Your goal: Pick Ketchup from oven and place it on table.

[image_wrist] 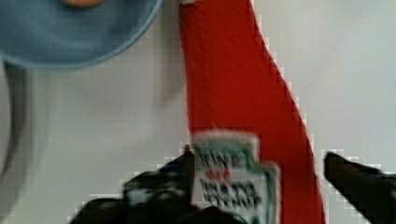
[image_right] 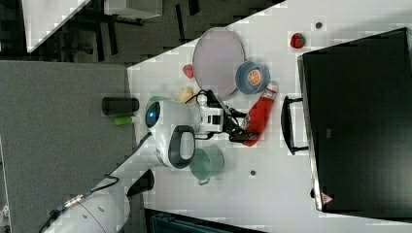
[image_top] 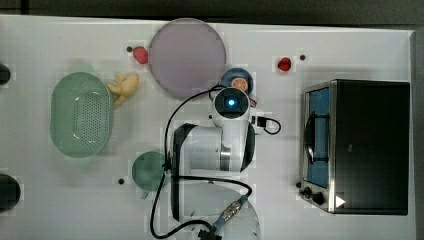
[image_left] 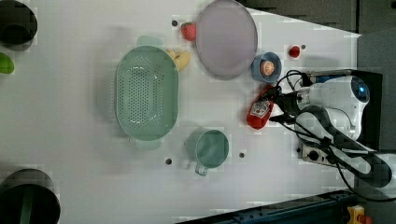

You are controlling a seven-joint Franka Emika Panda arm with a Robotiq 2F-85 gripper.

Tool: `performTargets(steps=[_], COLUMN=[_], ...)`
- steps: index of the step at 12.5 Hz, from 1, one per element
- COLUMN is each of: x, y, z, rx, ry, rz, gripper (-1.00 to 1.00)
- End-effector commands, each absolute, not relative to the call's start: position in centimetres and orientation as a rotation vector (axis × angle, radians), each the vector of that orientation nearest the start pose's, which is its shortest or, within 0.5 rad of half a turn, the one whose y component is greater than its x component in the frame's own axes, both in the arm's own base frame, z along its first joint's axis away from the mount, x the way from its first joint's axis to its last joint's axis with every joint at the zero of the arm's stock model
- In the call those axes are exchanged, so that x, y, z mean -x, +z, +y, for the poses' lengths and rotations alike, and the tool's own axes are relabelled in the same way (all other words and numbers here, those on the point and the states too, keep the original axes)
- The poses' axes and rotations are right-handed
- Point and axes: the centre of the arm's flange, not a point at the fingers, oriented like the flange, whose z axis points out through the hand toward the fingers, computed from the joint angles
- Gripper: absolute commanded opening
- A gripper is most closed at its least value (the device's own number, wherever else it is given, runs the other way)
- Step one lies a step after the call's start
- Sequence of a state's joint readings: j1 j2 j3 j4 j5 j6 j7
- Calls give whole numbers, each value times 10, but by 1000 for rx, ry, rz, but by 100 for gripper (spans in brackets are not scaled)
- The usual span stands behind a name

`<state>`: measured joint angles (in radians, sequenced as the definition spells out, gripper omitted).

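The Ketchup [image_left: 260,112] is a red squeeze bottle lying on its side on the white table [image_top: 350,45], its neck toward a blue bowl. In the right view the Ketchup [image_right: 258,114] lies between the bowl and the oven's handle. My gripper [image_wrist: 258,161] straddles the labelled lower body of the Ketchup [image_wrist: 233,93]. One finger sits right by the label and a strip of table shows between the bottle and the other finger, so the gripper is open. The gripper [image_left: 273,110] reaches in from the left view's right. The black oven [image_top: 370,145] stands with its door shut.
A blue bowl [image_top: 237,80] holding an orange slice sits beside the bottle's neck. A purple plate [image_top: 187,57], a green colander [image_top: 80,115], a green mug [image_top: 147,170], a banana [image_top: 125,85] and two red fruits [image_top: 284,64] lie around the table.
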<state>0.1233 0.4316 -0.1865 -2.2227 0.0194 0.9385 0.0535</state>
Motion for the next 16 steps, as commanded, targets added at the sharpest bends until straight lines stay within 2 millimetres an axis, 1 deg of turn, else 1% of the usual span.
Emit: performTargets(steps=[1,3,4,5,6,7,10,12,13,14,16], x=[-566,-578,-585,-588,-591,-595,-595,-590,-583,-576,-574], y=[275,331,382,422,469,508,552,565,576,579,579], z=[-18,-19,-21,-21,-21,-23,-24,-28,-29,-30,-30], rx=[2783,2751,2730,2721,2717,2710,2720,2741,2766,2792,2797], ry=[-76,-130,-161,-170,-173,-190,-162,-102,-39,43,67], rz=[1448,1437,1429,1421,1414,1411,1423,1441,1454,1469,1471], gripper=[100,100,100,100,100,100,100,100,100,100,100])
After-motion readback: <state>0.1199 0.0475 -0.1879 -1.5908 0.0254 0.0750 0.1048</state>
